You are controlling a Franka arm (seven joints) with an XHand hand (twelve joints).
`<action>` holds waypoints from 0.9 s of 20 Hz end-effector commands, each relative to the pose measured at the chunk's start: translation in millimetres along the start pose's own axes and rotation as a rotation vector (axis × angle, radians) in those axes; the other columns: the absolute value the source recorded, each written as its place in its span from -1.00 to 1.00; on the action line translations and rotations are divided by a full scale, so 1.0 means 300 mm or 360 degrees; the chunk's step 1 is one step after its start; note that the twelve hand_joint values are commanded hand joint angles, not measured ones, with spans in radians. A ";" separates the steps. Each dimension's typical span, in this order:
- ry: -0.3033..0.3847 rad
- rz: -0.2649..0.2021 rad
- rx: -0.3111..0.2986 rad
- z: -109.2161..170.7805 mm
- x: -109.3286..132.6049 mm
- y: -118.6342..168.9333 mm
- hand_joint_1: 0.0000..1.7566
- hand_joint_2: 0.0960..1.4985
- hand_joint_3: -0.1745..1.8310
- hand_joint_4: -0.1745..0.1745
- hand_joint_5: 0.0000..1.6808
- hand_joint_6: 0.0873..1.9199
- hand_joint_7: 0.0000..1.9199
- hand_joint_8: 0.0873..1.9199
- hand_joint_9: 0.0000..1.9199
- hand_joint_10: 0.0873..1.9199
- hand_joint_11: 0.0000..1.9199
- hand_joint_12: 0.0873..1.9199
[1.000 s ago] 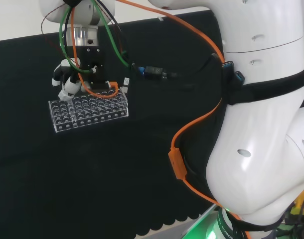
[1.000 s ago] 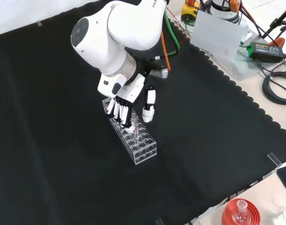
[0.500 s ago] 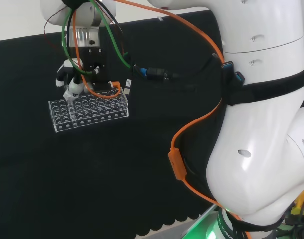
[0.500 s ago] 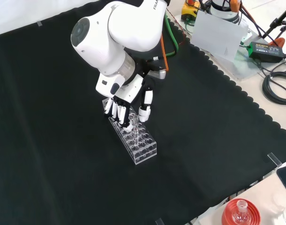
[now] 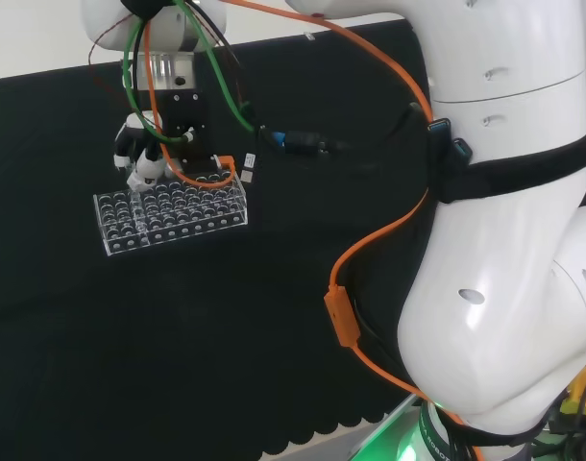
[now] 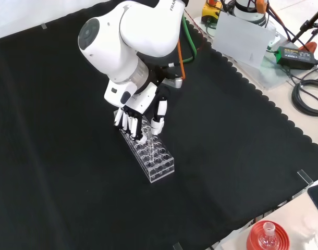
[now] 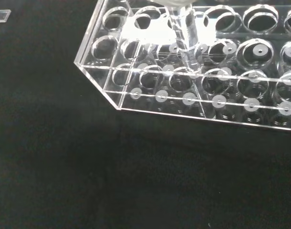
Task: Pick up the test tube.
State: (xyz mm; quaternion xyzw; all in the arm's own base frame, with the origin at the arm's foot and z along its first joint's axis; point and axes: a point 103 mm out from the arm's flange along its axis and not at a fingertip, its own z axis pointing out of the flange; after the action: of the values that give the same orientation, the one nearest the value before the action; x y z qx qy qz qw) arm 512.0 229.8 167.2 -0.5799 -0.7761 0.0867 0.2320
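Note:
A clear test tube [image 7: 185, 38] stands upright in a clear plastic rack [image 7: 150, 102], its lower end still down among the rack's holes. In the front view the hand [image 6: 141, 112] hangs over the rack's [image 6: 158, 160] far end, with fingers [image 6: 129, 124] and thumb [image 6: 158, 121] curled in but not yet gripping the tube [image 6: 148, 138]. In the head view the hand [image 5: 139, 149] sits at the left rear corner of the rack [image 5: 173, 216]. Most of the rack's other holes look empty in the wrist view.
A red ribbed stand with a small flask [image 6: 267, 237] sits at the cloth's near right corner. Cables and a power brick [image 6: 297, 54] lie off the cloth at the right, by a white board [image 6: 242, 34]. An orange cable [image 5: 341, 307] runs along the arm.
The hand has shifted a little along the rack. The thumb has swung in towards the fingers, closing on the tube.

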 end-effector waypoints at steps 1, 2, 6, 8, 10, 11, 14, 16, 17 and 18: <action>-0.0015 0.0006 -0.0032 -0.005 -0.008 -0.004 0.36 0.32 -1.00 0.12 -0.21 -0.04 0.05 -0.47 -0.26 -0.36 -0.65 0.50; -0.0016 0.0003 -0.0035 -0.006 -0.007 -0.004 0.37 0.32 -1.00 0.09 -0.19 -0.04 0.10 -0.49 -0.23 -0.38 -0.62 0.49; -0.0020 -0.0007 -0.0044 -0.010 0.004 -0.003 0.37 0.31 -1.00 -0.01 -0.09 -0.07 0.26 -0.54 -0.08 -0.44 -0.50 0.43; -0.0024 -0.0011 -0.0045 -0.010 0.015 -0.002 0.38 0.31 -1.00 -0.04 -0.07 -0.08 0.29 -0.56 -0.04 -0.46 -0.46 0.41; -0.0019 -0.0020 -0.0033 -0.009 0.027 0.001 0.38 0.30 -1.00 -0.05 -0.06 -0.08 0.28 -0.57 -0.03 -0.47 -0.45 0.41; -0.0020 -0.0025 -0.0026 -0.008 0.033 0.003 0.38 0.29 -1.00 -0.04 -0.06 -0.08 0.27 -0.58 -0.03 -0.47 -0.45 0.41; -0.0010 -0.0028 -0.0027 -0.008 0.050 0.006 0.38 0.28 -1.00 0.00 -0.09 -0.08 0.21 -0.56 -0.06 -0.47 -0.46 0.42; -0.0009 -0.0033 -0.0024 -0.006 0.060 0.008 0.38 0.27 -1.00 0.03 -0.11 -0.07 0.17 -0.53 -0.07 -0.45 -0.48 0.43; -0.0011 -0.0035 -0.0023 -0.005 0.063 0.010 0.38 0.27 -1.00 0.04 -0.11 -0.07 0.16 -0.52 -0.08 -0.45 -0.48 0.43; -0.0011 -0.0036 -0.0021 -0.004 0.066 0.011 0.38 0.27 -1.00 0.04 -0.11 -0.07 0.14 -0.52 -0.09 -0.45 -0.49 0.43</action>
State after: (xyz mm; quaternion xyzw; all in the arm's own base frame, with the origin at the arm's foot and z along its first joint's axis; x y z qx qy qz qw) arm 512.2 244.3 172.5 -0.5743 -0.7832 0.0799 0.2244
